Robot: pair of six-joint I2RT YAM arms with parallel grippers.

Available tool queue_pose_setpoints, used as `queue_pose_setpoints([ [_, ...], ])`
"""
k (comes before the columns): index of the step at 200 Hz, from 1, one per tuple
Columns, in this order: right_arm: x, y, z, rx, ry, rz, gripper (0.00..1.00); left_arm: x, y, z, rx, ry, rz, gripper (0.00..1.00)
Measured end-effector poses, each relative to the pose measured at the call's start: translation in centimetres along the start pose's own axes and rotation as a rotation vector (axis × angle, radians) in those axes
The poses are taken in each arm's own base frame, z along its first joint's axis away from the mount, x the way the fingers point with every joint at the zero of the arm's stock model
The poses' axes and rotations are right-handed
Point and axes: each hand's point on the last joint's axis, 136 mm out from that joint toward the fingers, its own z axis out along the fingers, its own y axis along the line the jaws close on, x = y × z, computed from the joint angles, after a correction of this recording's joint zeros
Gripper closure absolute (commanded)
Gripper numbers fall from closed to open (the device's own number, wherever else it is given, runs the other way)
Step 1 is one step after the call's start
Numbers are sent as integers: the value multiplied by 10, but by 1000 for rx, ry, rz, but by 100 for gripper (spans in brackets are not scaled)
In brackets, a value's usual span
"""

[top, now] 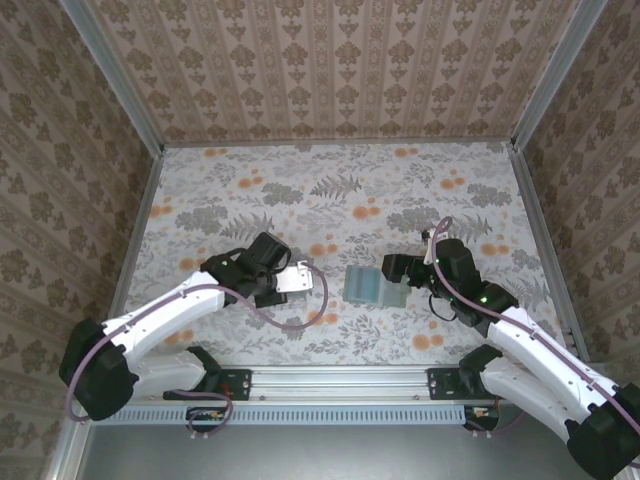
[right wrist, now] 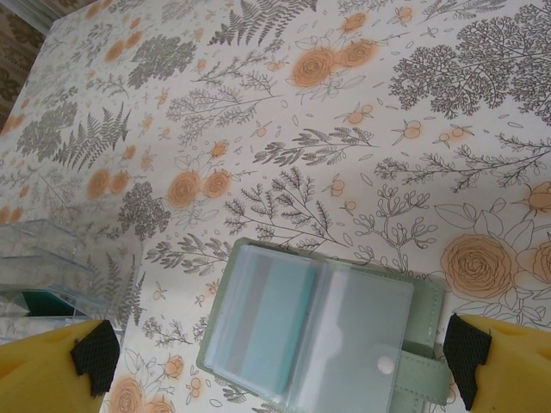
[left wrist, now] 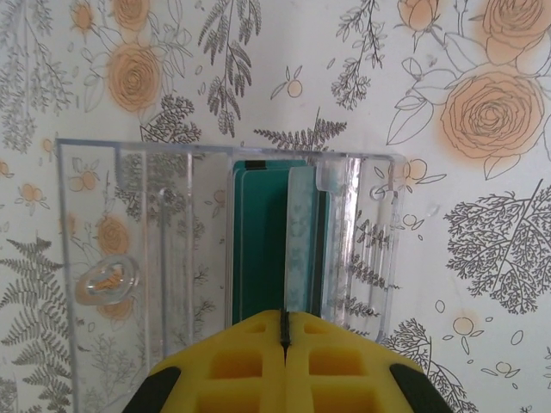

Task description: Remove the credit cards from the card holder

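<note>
The floral table (top: 400, 190) carries everything. The clear tray (left wrist: 146, 258) lies to the left of the table's middle, with a stored credit card (left wrist: 263, 241) in it. The left claw (left wrist: 284, 320), pads pressed together, sits at its near edge; we cannot tell whether the pads pinch anything.

The card holder (right wrist: 344, 344) lies open and flat near the tray. The right claw (right wrist: 281, 360) hovers over it, spread wide, a finger on either side. A sleeved credit card (right wrist: 263, 323) shows teal through one clear pocket; the other pocket looks empty.

We judge the step in hand to be drawing out this card. Done well, the claw narrows first, meets the pocket's open edge (which edge we cannot tell), and slides the card along its own plane. Lifting would likely raise the light holder too, so pinning the snap strap (right wrist: 405, 379) may help.
</note>
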Motion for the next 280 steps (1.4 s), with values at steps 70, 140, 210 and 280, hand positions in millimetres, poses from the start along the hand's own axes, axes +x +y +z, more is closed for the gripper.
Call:
queue_pose_setpoints([
  [70, 0, 0, -2, -4, -8, 0, 0, 5, 10, 14, -34, 46, -6, 100],
  [140, 1, -1, -2, -3, -6, 0, 0, 6, 15, 16, -59, 62, -22, 72],
  [210, 2, -1, -1, -2, -4, 0, 0, -6, 28, 0, -91, 24, -70, 53],
  [280, 21, -11, 11, 29, 68, 10, 13, -58, 75, -75, -220, -297, -505, 0],
])
